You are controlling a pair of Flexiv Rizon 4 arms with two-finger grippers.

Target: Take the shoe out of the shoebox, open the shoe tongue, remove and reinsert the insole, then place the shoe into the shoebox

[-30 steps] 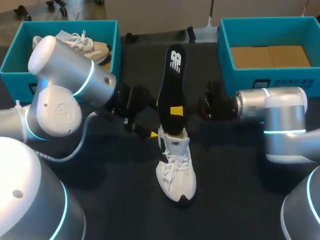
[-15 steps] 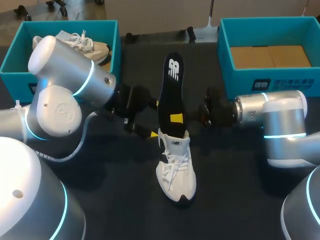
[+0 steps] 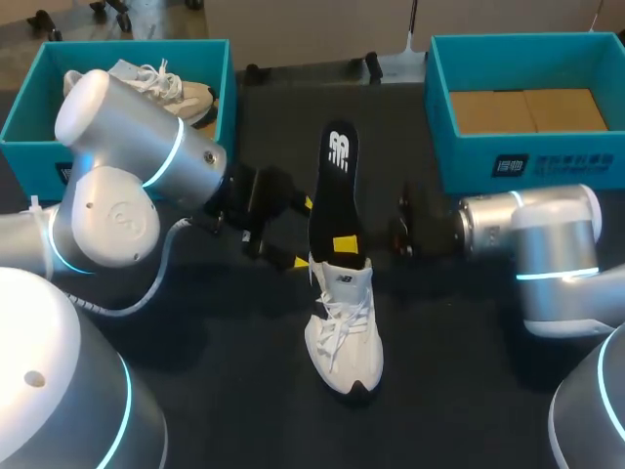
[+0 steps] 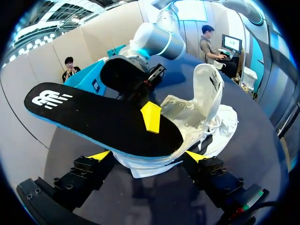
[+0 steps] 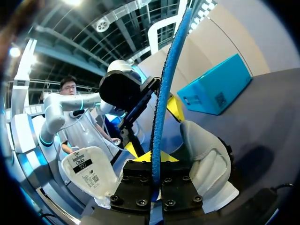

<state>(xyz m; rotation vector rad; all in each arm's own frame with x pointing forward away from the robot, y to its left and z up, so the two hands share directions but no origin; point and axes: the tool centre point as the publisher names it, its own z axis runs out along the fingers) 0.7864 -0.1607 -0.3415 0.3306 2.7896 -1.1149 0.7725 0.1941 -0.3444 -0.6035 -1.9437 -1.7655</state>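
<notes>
Black insole (image 3: 335, 186) pinched by right gripper (image 5: 157, 157); left gripper (image 4: 146, 155) clasps the shoe (image 4: 206, 93).

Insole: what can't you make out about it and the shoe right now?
- Lower end of the insole: inside the shoe in all views, so its depth is hidden.
- Far finger of the right gripper: behind the insole in the head view.
- Shoe's inside: the right wrist view sees the insole edge-on, and its own gripper blocks the entry.

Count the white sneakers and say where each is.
2. One white lace-up sneaker stands mid-table, black insole poking out; a second white sneaker lies in the teal shoebox at far left. Others may be hidden.
</notes>
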